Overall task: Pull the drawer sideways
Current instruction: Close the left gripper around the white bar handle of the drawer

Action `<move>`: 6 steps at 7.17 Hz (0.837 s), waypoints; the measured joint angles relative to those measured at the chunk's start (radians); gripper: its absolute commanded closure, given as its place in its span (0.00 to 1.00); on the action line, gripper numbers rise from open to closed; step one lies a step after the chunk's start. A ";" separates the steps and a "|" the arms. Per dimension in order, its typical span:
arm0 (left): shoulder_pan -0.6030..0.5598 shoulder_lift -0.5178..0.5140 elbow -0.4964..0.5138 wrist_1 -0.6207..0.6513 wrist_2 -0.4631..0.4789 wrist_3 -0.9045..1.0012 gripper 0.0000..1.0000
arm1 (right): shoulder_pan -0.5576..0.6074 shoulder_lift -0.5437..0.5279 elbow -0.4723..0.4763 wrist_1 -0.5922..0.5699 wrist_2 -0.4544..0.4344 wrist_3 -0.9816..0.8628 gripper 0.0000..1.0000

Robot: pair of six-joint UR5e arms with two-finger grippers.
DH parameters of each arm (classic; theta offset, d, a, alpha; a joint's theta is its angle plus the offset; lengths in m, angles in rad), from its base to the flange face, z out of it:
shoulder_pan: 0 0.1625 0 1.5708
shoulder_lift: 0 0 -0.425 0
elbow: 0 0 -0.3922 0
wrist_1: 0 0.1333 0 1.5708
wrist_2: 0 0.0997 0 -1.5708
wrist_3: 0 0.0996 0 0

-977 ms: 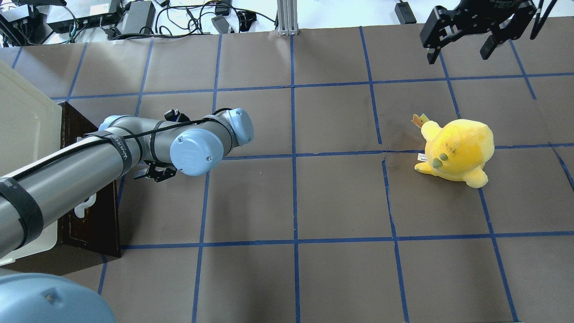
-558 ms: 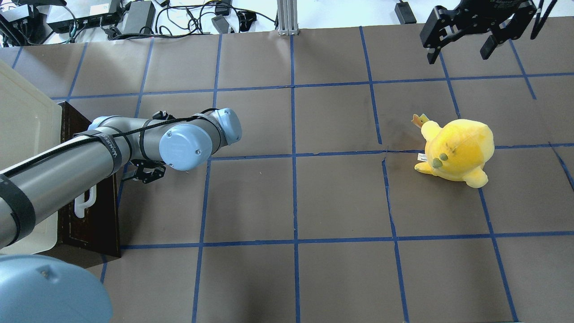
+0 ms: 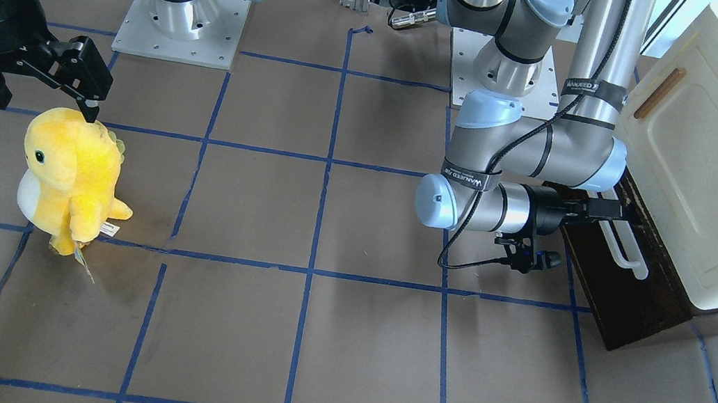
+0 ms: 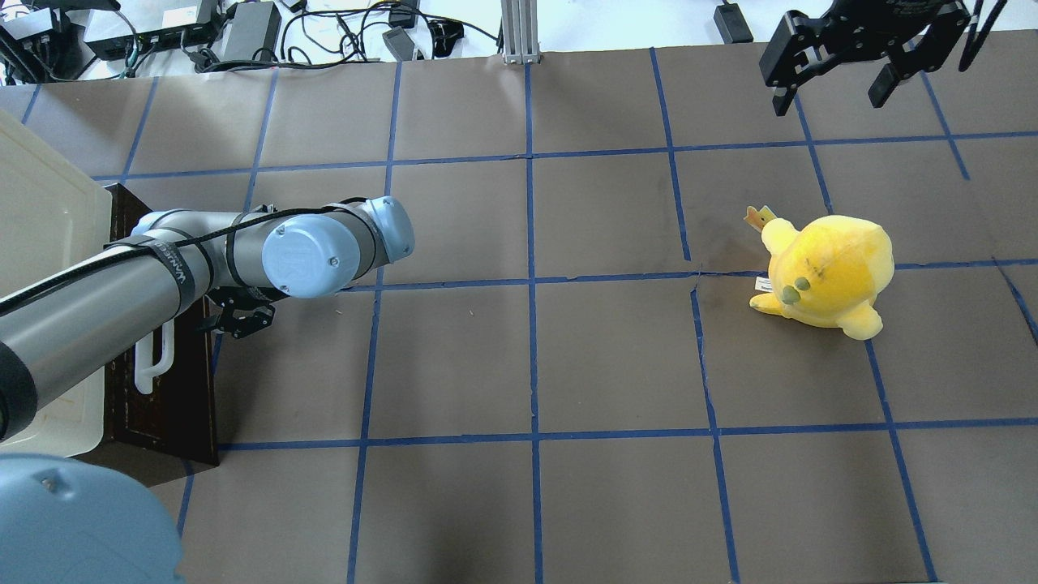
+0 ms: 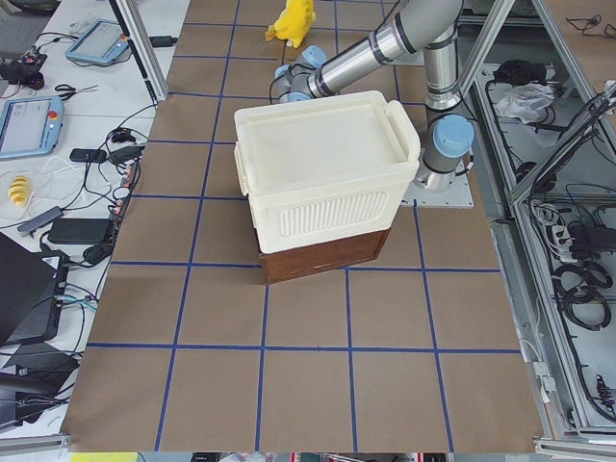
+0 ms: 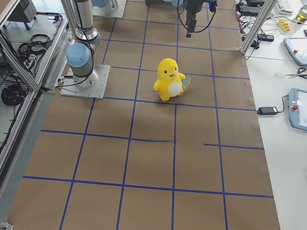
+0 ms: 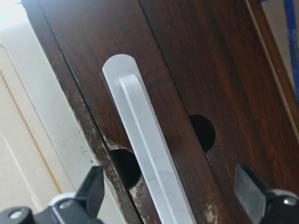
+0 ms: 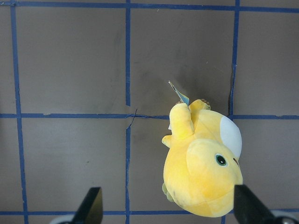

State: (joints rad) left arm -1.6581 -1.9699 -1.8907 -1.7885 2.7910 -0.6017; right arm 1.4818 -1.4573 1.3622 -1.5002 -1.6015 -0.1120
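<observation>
Brown papered table [image 4: 616,357] with a blue tape grid, cables and power bricks along the far edge. The drawer [image 4: 174,397] sits at the table's left edge in the overhead view, under the cream cabinet [image 3: 707,173], its dark front and white bar handle [image 7: 149,154] facing right toward the table centre. Over the last second my left arm has slid left across roughly half a grid square, closing on that front. In the wrist view the left gripper [image 7: 170,189] is now spread wide with one finger on each side of the handle, not touching it yet. I read that as approach nearly done: a little further in, then close, then pull. The drawer looks unmoved so far. The right gripper [image 4: 829,89] hasn't moved, parked far right with fingers apart and empty, above the table beyond the yellow plush [image 4: 827,276].
</observation>
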 measured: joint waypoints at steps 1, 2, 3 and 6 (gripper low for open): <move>0.008 0.000 -0.002 -0.024 0.006 -0.029 0.26 | 0.000 0.000 0.000 0.000 0.000 0.000 0.00; 0.013 -0.001 -0.001 -0.042 0.018 -0.040 0.50 | 0.000 0.000 0.000 0.000 0.000 0.000 0.00; 0.015 -0.003 0.002 -0.050 0.026 -0.043 0.51 | 0.000 0.000 0.000 0.000 0.000 0.000 0.00; 0.009 -0.021 0.012 -0.053 0.023 -0.039 0.56 | 0.000 0.000 0.000 0.000 0.000 0.000 0.00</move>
State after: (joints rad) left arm -1.6487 -1.9906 -1.8790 -1.8413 2.8142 -0.6408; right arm 1.4819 -1.4573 1.3622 -1.5003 -1.6015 -0.1120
